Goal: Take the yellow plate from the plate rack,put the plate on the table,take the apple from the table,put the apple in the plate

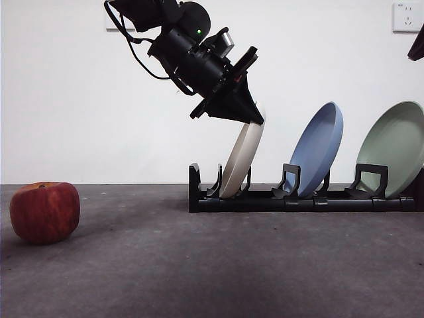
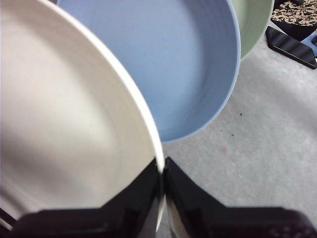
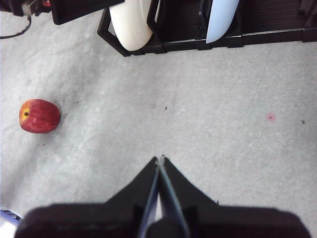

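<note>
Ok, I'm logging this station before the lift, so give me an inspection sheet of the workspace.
Surface: table, dark grey, mottled.
Job's things: yellow plate leaning in the end slot of the plate rack; apple on the table, apart from the rack.
Clutter: blue plate and pale green plate in later slots.
Grippers: left pincer shut on the yellow plate's upper rim; right pincer shut, empty, above the table.
Cables: black cable on the left arm.
Surroundings: white wall, wall socket.

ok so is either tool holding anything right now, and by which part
The left tool is shut on the top rim of the yellow plate, which still sits in the plate rack. The right tool is shut over the table, holding nothing.
</note>
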Robot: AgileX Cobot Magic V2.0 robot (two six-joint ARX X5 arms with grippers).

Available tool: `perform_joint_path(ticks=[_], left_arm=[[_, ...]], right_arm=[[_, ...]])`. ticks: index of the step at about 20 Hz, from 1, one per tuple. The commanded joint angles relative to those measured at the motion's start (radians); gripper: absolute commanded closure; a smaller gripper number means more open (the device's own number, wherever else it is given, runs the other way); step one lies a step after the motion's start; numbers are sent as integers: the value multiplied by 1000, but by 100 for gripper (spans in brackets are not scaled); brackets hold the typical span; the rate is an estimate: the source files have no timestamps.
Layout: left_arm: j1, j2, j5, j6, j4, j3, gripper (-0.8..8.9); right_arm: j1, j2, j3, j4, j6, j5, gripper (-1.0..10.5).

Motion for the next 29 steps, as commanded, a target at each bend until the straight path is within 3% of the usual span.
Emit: perform_joint_path(ticks=[1,8,17,24,27,29], left_arm=[[4,13,2,8,9,-3,822],[33,11,84,-38,10,42,822],[51,11,185,-119,-34,264,822],[51,11,176,-81,-340,611,822],[48,11,161,2,-554,805,822],[35,11,92,41,-672,910,822]], right_arm=[[1,2,4,0,-11,1,947],[1,2,4,-27,-28,1,947],[1,2,4,-49,-30,1,947],[1,2,4,-53,-30,1,947],[1,2,4,-50,-30,1,947],[1,2,4,-49,-30,1,947]])
